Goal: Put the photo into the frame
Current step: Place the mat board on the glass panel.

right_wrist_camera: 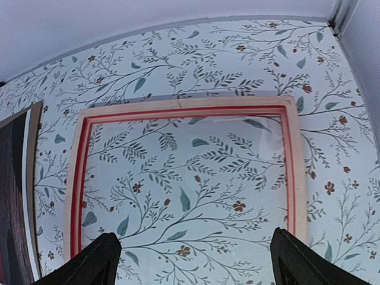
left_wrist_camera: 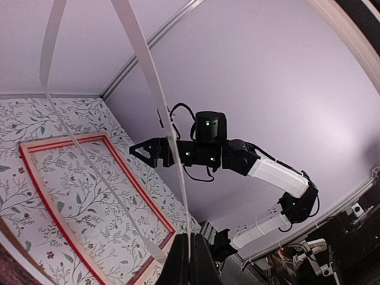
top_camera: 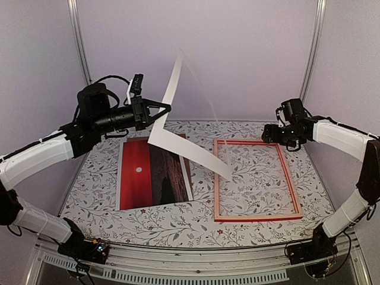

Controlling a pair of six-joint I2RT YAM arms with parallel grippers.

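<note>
The photo (top_camera: 151, 175), half red with a white dot and half dark brown, lies flat on the left of the table. The frame (top_camera: 256, 217) lies flat to its right, with pale wood and red edges and the patterned cloth showing through it. My left gripper (top_camera: 163, 110) is shut on a white mat border (top_camera: 190, 151) and holds it in the air, tilted, above the gap between photo and frame. In the left wrist view the mat (left_wrist_camera: 151, 83) runs up from my shut gripper (left_wrist_camera: 190, 261). My right gripper (right_wrist_camera: 193, 261) is open and empty above the frame (right_wrist_camera: 184, 105).
The table carries a floral cloth (top_camera: 107, 202). Pale walls and metal posts (top_camera: 80, 41) close in the back and sides. The right arm (left_wrist_camera: 208, 148) hovers over the frame's far edge. A metal rail (top_camera: 196, 261) runs along the near edge.
</note>
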